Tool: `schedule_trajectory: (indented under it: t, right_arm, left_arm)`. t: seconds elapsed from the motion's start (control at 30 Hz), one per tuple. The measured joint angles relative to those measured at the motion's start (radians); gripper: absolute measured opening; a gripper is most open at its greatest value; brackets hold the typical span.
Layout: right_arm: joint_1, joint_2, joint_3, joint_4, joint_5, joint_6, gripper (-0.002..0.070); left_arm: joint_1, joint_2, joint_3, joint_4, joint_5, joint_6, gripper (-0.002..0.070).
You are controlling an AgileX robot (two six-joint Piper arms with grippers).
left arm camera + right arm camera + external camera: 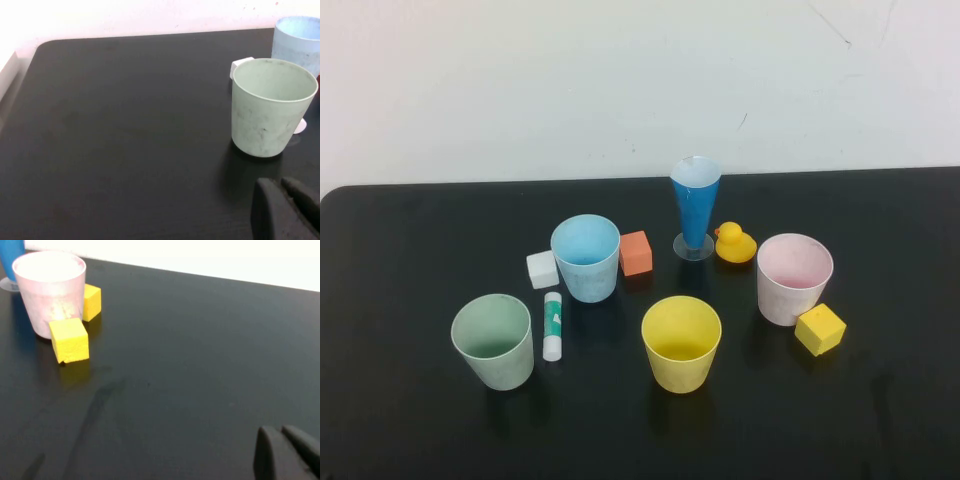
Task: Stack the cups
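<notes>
Left gripper (pixel 287 210) pressed together near green cup (pixel 270 107), white cube (pixel 239 67) behind; right gripper (pixel 287 452) pressed together, far from pink cup (pixel 50 292) w/ yellow cube (pixel 70 340) touching.

table (pixel 410 420): black, smooth, faintly glossy | cups: scuffed matt plastic, green cup (pixel 270 107), pink cup (pixel 50 292) | yellow cube (pixel 70 340): foam-like, matt | left gripper (pixel 287 210), right gripper (pixel 287 452): matt black fingers
</notes>
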Motion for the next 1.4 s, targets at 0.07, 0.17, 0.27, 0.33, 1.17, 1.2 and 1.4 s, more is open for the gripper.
schedule_trajectory:
  t: [0.07, 0.17, 0.27, 0.33, 1.17, 1.2, 1.4]
  right_arm:
    - [0.0, 0.0, 0.0, -0.008, 0.0, 0.0, 0.001]
    - [0.0, 0.0, 0.0, -0.028, 0.0, 0.0, 0.001]
    - [0.0, 0.0, 0.0, -0.035, 0.0, 0.0, 0.001]
    - [0.0, 0.0, 0.0, -0.037, 0.0, 0.0, 0.001]
    - [0.0, 0.0, 0.004, -0.087, -0.037, 0.0, 0.001]
    - [0.0, 0.0, 0.006, -0.111, -0.051, 0.0, 0.001]
    - [0.0, 0.0, 0.007, -0.232, -0.29, 0.0, 0.001]
  left_arm:
    - [0.0, 0.0, 0.0, 0.002, 0.0, 0.002, -0.0002]
    - [0.0, 0.0, 0.0, 0.002, 0.0, 0.002, -0.0002]
    - [0.0, 0.0, 0.0, 0.002, 0.002, 0.002, -0.0002]
    - [0.0, 0.0, 0.0, 0.002, 0.002, 0.002, -0.0002]
    - [0.0, 0.0, 0.0, -0.016, -0.022, 0.002, -0.0002]
    - [0.0, 0.0, 0.0, -0.018, -0.04, 0.002, -0.0002]
    - [0.002, 0.0, 0.002, -0.023, -0.331, 0.002, -0.0002]
